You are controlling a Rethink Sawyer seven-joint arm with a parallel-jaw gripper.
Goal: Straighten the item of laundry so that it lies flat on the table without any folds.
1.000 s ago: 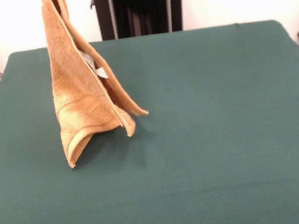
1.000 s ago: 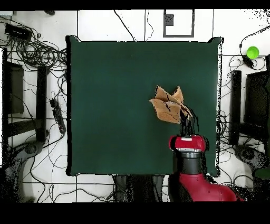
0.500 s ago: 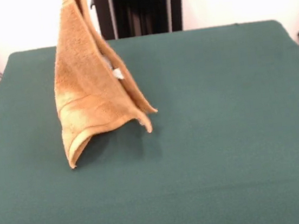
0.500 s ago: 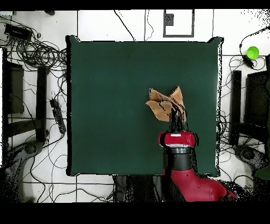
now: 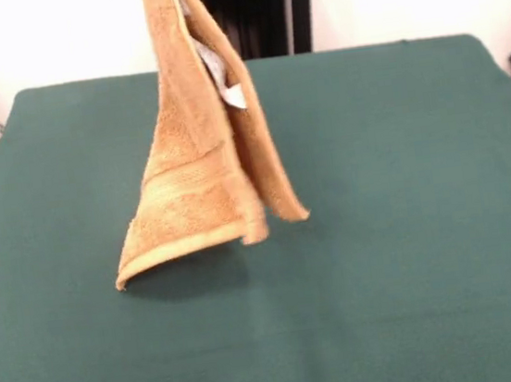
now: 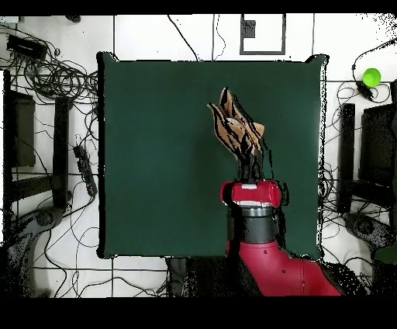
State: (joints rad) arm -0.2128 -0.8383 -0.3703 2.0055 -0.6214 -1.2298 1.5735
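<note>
Sideways across the table (image 5: 413,255) is where the hanging towel (image 5: 199,174) has travelled since the earlier frames: in the front view its top has slid from above the left part of the table toward the middle, and the overhead view shows the red arm (image 6: 252,203) carried the same way along its edge of the table. Nearest the front camera, the towel's lowest corner sits at about the same spot on the green surface as before and looks to be touching or just brushing it, so the cloth now slants from that corner up to the top edge of the picture instead of hanging nearly straight. Beside it, the other loose end has swung out and hangs clear of the table, and the small white label (image 5: 223,81) shows higher up between the folds. Farther back, the gripper (image 6: 253,164) appears only from overhead, dark against the towel's upper end; it is evidently clamped on the cloth, since the towel hangs from it. As a judgement, the low corner is acting as an anchor while the held end is drawn across, which should begin to open the folds; nothing lies flat yet, so laying the cloth down remains to be done.
</note>
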